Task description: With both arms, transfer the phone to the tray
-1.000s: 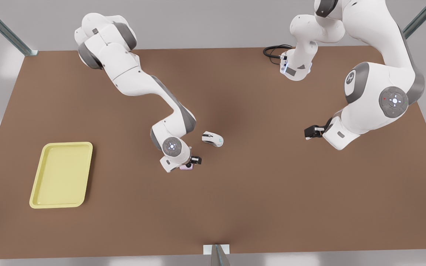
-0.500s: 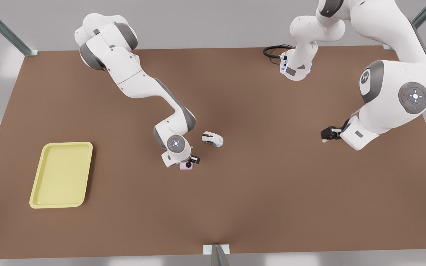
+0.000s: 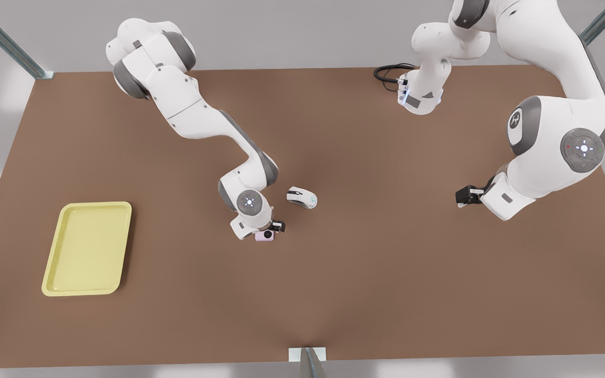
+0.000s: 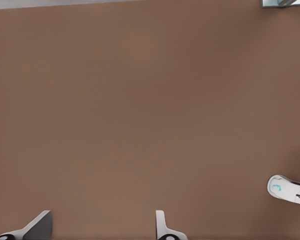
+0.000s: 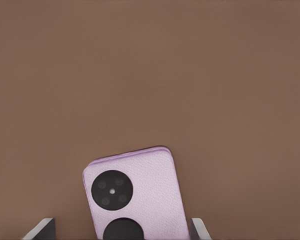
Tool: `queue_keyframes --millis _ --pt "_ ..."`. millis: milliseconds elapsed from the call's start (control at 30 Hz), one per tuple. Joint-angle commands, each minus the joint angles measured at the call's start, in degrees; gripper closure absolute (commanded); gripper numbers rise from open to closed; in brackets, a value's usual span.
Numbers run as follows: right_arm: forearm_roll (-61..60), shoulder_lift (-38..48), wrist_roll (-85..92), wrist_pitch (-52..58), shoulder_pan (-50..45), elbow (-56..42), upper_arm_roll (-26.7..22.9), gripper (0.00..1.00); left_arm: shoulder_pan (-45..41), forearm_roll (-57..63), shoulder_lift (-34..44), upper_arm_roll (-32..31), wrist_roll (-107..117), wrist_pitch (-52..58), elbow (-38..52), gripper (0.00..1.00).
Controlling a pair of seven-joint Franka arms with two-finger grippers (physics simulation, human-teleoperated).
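Right gripper (image 3: 273,229) straddles the phone (image 3: 264,235) (left gripper (image 3: 462,197) waits, open).

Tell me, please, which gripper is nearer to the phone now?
The right gripper: its open fingers flank the phone on the table. The left gripper hangs far off toward the front view's right, beyond the white mouse, with fingers apart.

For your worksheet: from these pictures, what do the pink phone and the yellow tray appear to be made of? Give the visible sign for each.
Pale pink squarish phone: probably a leather-like or textured plastic back; fine matte grain, two black circles.
Pale yellow rectangular tray: likely moulded plastic; uniform colour, rounded corners, low raised rim, soft sheen.
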State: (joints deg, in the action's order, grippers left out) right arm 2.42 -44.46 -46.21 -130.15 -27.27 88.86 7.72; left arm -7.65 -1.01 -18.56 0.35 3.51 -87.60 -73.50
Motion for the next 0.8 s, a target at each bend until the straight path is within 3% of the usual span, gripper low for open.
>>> queue_keyframes --millis 0,667,767 --pt "-0.1 0.1 10.4 0.7 -0.1 0.0 -0.1 0.00 0.0 0.0 -0.1 0.0 -1.2 -0.1 0.0 0.00" --pt "-0.1 -0.4 19.3 -3.7 -0.8 4.2 -0.1 0.00 0.0 -0.1 -1.0 0.0 -1.1 -1.3 0.1 0.00" --pt "-0.1 -0.5 19.2 -3.7 -0.6 4.6 -0.1 0.08 0.0 -0.1 -1.0 0.0 -1.1 -1.3 0.1 0.00"
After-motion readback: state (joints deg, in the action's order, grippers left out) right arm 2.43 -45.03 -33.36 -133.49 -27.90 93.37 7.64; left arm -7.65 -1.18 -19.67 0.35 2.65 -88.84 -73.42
